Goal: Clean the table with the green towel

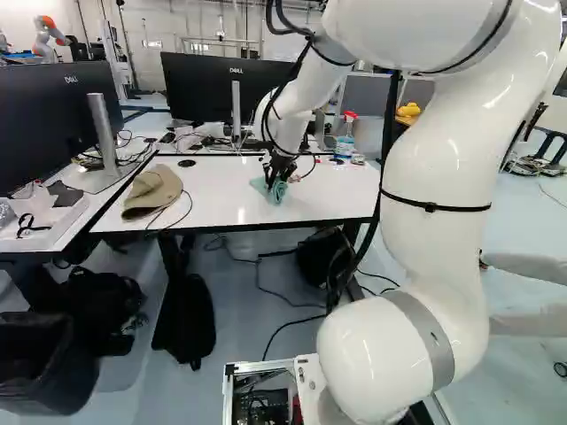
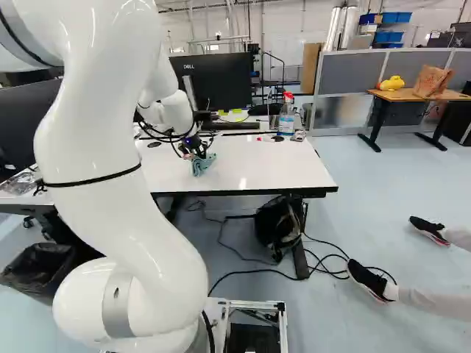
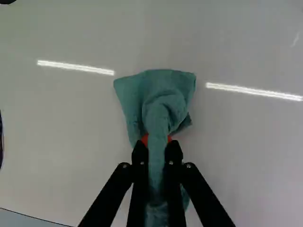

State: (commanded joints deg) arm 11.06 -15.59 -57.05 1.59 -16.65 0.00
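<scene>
Held the green towel [image 3: 163, 94] pinched in the claw [image 1: 278, 177] over the white desk [image 1: 341, 190], with cap [image 1: 152, 191] to the claw's left and monitor [image 1: 202, 88] beyond.

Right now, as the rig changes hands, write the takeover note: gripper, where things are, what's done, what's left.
Gripper: shut on the green towel, one finger on each side.
Towel: bunched, seemingly lying on the white table.
Also there: cap at the table's left end in the left base view; spray bottle near the far edge.
Done: towel gripped. Wiped area: cannot tell.
Left: likely wiping, working around the cap.
</scene>
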